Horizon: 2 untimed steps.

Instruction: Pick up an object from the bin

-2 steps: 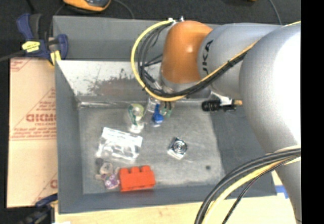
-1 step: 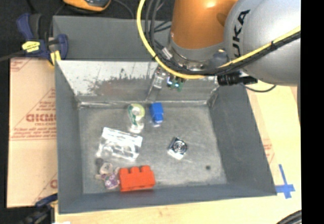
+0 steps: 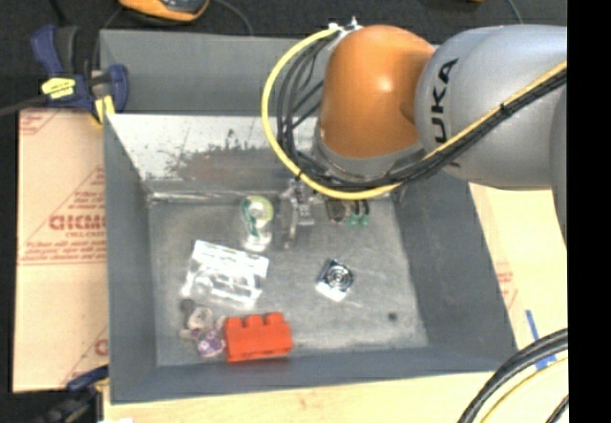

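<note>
Gripper (image 3: pixel 298 213): low at 12 o'clock of the bin (image 3: pixel 134 249) floor; open or clenched, cannot tell.
Roll (image 3: pixel 256 219): green-white, just beside gripper at its 9 o'clock, long axis 12-to-6.
Packet (image 3: pixel 334 280): silver, just right of the floor's centre, apart.

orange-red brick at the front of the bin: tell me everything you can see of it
The orange-red brick is a blocky toy-style piece that looks like matte plastic, with low raised studs along its top. It lies flat, studs up and long side roughly parallel to the front wall of the bin, on the floor at front left. A small purple piece sits at its left end; contact cannot be told. A clear plastic bag lies just behind it, apart. The gripper is well away, near the back.
</note>
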Available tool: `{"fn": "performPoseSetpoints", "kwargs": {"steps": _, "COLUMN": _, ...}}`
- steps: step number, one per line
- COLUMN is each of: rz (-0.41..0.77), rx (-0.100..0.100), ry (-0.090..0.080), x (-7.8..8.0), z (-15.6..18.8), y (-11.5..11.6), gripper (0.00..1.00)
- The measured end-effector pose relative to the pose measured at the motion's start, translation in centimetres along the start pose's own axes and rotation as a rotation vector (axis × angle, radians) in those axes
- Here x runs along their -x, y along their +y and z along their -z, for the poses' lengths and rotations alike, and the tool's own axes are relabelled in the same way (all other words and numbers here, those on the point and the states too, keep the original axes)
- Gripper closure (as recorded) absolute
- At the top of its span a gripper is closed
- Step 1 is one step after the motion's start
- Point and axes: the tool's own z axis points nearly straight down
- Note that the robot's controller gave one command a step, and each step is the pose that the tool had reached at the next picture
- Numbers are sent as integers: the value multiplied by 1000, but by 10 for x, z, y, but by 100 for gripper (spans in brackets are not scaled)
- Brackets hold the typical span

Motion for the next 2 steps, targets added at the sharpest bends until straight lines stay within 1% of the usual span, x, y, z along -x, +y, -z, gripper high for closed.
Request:
{"fn": "performPoseSetpoints", "kwargs": {"steps": 1, "rz": -1, "rx": 1, "ry": -6, "x": 2, "z": 3, "y": 1, "gripper": 0}}
{"fn": "performPoseSetpoints", "kwargs": {"steps": 2, "rz": 117, "rx": 0, "ry": 1, "x": -1, "z": -106, "y": -42, "gripper": 0}}
